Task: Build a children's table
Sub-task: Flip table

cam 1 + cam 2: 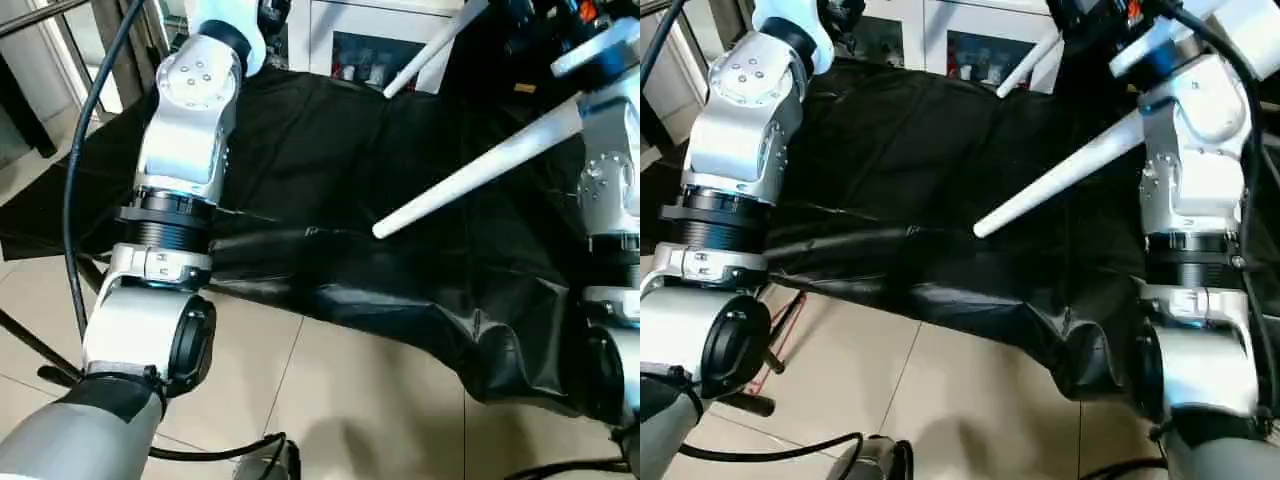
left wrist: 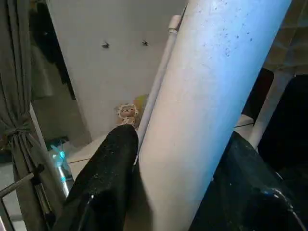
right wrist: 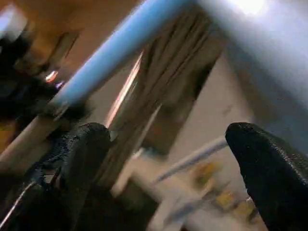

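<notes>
no readable text, labels or numbers

we take this for a robotics lab set up in an ordinary room: a work table point(image 1: 330, 150) draped in black cloth stands on a pale tiled floor point(image 1: 330, 400), with loose black cables point(image 1: 215, 452) trailing. a grey curtain point(image 2: 17, 120) and white cabinet point(image 1: 970, 45) line the walls.

The desk point(image 1: 330, 200) is draped in glossy, wrinkled black sheeting. Above it the legs point(image 1: 480, 170) look like smooth, matt white plastic. Below the desk, the floor point(image 1: 330, 390) is pale, slightly shiny tile. The forearms point(image 1: 185, 140) are satin silver metal.
</notes>
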Robot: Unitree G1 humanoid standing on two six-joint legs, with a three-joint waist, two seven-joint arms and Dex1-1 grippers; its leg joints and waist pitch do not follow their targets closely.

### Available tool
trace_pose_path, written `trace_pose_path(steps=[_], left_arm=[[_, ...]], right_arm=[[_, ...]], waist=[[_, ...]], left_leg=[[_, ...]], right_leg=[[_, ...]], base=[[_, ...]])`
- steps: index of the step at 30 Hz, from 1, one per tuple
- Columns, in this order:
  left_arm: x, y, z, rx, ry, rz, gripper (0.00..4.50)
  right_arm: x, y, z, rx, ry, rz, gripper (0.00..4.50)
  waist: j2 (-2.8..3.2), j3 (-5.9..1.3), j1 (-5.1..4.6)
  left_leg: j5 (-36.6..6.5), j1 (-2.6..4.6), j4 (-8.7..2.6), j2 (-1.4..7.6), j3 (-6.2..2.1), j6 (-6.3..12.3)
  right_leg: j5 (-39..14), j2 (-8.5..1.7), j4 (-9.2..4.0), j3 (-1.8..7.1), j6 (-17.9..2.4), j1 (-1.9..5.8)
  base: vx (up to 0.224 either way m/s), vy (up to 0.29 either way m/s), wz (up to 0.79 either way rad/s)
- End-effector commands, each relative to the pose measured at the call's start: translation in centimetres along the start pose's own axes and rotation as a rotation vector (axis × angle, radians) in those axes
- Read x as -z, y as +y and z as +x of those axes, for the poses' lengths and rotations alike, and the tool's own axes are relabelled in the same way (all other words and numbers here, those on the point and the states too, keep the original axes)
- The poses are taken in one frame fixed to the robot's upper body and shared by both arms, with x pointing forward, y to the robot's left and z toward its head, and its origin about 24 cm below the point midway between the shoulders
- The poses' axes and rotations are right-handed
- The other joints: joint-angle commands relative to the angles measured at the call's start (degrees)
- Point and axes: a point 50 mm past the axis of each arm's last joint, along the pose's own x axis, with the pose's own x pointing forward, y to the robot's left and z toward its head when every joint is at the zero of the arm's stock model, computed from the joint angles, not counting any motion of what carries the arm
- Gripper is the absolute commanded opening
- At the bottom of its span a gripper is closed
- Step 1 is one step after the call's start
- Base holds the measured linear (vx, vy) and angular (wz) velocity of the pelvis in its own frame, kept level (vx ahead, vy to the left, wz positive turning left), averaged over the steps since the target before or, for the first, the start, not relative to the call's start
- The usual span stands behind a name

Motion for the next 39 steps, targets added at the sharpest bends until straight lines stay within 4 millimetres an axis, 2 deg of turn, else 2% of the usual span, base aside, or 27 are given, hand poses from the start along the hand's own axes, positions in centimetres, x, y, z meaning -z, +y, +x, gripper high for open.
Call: trace_pose_path(steps=[1,2,4,6,7,8,9,11,13,15,18,19,25,27,30,32,34,37,39], left_arm=[[-1.6,0.7,0.2,-0.036,-0.066,-0.074,2.2],[-1.5,0.8,0.2,-0.04,-0.064,-0.072,2.2],[-1.4,1.0,0.2,-0.044,-0.059,-0.069,2.2],[-1.3,1.0,0.2,-0.045,-0.057,-0.068,2.2],[-1.3,1.0,0.1,-0.044,-0.055,-0.066,2.2],[-1.1,1.0,0.1,-0.042,-0.05,-0.062,2.2],[-1.0,1.0,0.1,-0.041,-0.047,-0.061,2.19],[-0.9,0.9,0.2,-0.04,-0.045,-0.061,2.19],[-0.8,0.7,0.2,-0.035,-0.042,-0.062,2.17],[-0.8,0.6,0.3,-0.031,-0.041,-0.063,2.17],[-0.8,0.6,0.3,-0.028,-0.041,-0.063,2.16],[-0.9,0.6,0.3,-0.026,-0.042,-0.059,2.16],[-0.8,0.7,0.2,-0.027,-0.041,-0.054,2.16],[-0.8,0.7,0.2,-0.026,-0.039,-0.054,2.16],[-0.6,0.7,0.1,-0.024,-0.036,-0.052,2.16],[-0.6,0.7,0.1,-0.023,-0.036,-0.052,2.16],[-0.5,0.6,0.0,-0.02,-0.032,-0.054,2.14],[-0.5,0.6,0.0,-0.019,-0.03,-0.055,2.14],[-0.4,0.6,-0.1,-0.017,-0.029,-0.054,2.14]], right_arm=[[1.3,0.6,-0.3,0.057,0.043,0.05,4.5],[2.2,0.7,-0.8,0.128,0.062,0.073,4.5],[4.2,1.4,-2.1,0.261,0.093,0.184,4.5],[4.9,2.0,-2.8,0.283,0.108,0.216,4.5],[5.7,3.1,-3.7,0.28,0.139,0.249,4.5],[7.0,5.1,-5.2,0.249,0.206,0.318,4.5],[7.7,6.2,-6.0,0.233,0.252,0.359,4.5],[8.9,7.5,-7.0,0.22,0.341,0.405,4.5],[10.3,8.5,-8.2,0.265,0.424,0.446,4.5],[11.1,8.8,-9.0,0.311,0.474,0.445,4.5],[11.5,8.7,-9.5,0.346,0.509,0.422,4.5],[11.8,7.8,-9.9,0.462,0.539,0.433,4.5],[12.0,5.5,-10.1,0.657,0.542,0.43,4.5],[12.0,4.9,-9.9,0.697,0.524,0.447,4.5],[11.5,3.9,-8.2,0.654,0.465,0.442,4.5],[11.4,3.7,-7.9,0.657,0.459,0.443,4.5],[11.1,2.9,-6.7,0.65,0.43,0.453,4.17],[10.9,2.4,-5.8,0.629,0.406,0.469,4.11],[10.8,2.1,-4.9,0.596,0.381,0.489,3.73]], waist=[[-1.08,-5.69,-0.4],[-1.07,-5.8,-0.4],[-0.74,-5.74,-0.42],[-0.76,-5.95,-0.23],[-0.6,-5.79,-0.21],[-0.22,-5.78,-0.2],[-0.36,-5.64,-0.2],[-0.16,-5.86,-0.27],[-0.11,-5.64,-0.61],[-0.25,-5.44,-0.72],[-0.19,-5.31,-0.91],[-0.17,-5.32,-0.98],[-0.33,-5.44,-1.43],[-0.31,-5.4,-1.52],[-0.17,-5.52,-1.85],[-0.14,-5.6,-1.84],[-0.2,-5.72,-1.81],[-0.15,-5.7,-1.75],[-0.35,-5.8,-1.62]], left_leg=[[-14.9,4.33,-4.51,4.19,-3.22,-0.1],[-14.7,4.33,-4.46,4.16,-3.24,-0.16],[-15.6,4.53,-4.7,4.24,-3.13,-0.91],[-15.8,4.76,-4.7,4.29,-3.16,-1.56],[-16.2,4.51,-4.89,4.27,-3.26,-1.73],[-16.7,4.55,-4.91,4.28,-3.32,-1.89],[-18.0,4.6,-5.11,4.39,-3.44,-2.03],[-18.7,4.49,-5.36,4.33,-3.64,-2.45],[-21.8,4.41,-5.42,4.2,-3.61,-4.43],[-24.3,4.55,-5.64,4.27,-3.7,-5.52],[-26.3,4.79,-5.85,4.36,-3.86,-7.53],[-26.2,4.77,-5.96,4.35,-3.92,-7.97],[-25.8,4.8,-6.04,4.11,-3.79,-8.86],[-25.5,4.77,-5.97,4.08,-3.72,-8.57],[-23.9,4.52,-5.9,4.07,-3.71,-8.02],[-22.8,4.66,-5.76,4.05,-3.6,-7.73],[-20.9,4.69,-5.54,3.96,-3.37,-7.1],[-20.0,4.64,-5.46,3.95,-3.21,-6.35],[-18.5,4.58,-5.38,3.97,-3.17,-5.72]], right_leg=[[-1.3,-3.2,-3.65,1.1,-11.8,0.61],[-1.1,-3.17,-3.56,1.05,-12.0,0.64],[-1.6,-2.93,-3.6,1.13,-12.0,0.07],[-1.0,-2.97,-3.52,1.06,-11.7,0.21],[-0.9,-2.93,-3.57,1.06,-11.2,0.25],[-1.0,-2.86,-3.55,1.1,-10.9,0.2],[-1.0,-2.77,-3.68,1.16,-10.1,0.15],[-0.9,-2.86,-3.67,1.01,-9.9,0.37],[-3.7,-3.17,-4.01,1.14,-10.0,0.02],[-7.5,-3.45,-4.45,1.25,-9.4,-0.14],[-10.4,-3.58,-4.78,1.37,-8.2,-0.45],[-10.1,-3.48,-4.72,1.36,-8.0,-0.52],[-7.7,-3.35,-4.41,1.19,-7.5,-0.56],[-7.7,-3.43,-4.46,1.24,-7.5,-0.57],[-6.1,-3.44,-4.33,1.18,-7.8,-0.18],[-4.6,-3.24,-4.2,1.16,-7.9,-0.19],[-2.3,-3.12,-3.96,1.1,-8.7,-0.05],[-1.8,-3.08,-3.87,1.1,-9.4,0.0],[-0.2,-3.06,-3.69,1.03,-9.6,0.23]], base=[[0.0,0.0,0.0],[0.0,0.0,0.0],[0.0,0.0,0.0],[0.0,0.0,0.0],[0.0,0.0,0.0],[0.0,0.0,0.0],[0.0,0.0,0.0],[0.0,0.0,0.0],[0.0,0.0,0.0],[0.0,0.0,0.0],[0.0,0.0,0.0],[0.0,0.0,0.0],[0.0,0.0,0.0],[0.0,0.0,0.0],[0.0,0.0,0.0],[0.0,0.0,0.0],[0.0,0.0,0.0],[0.0,0.0,0.0],[0.0,0.0,0.0]])
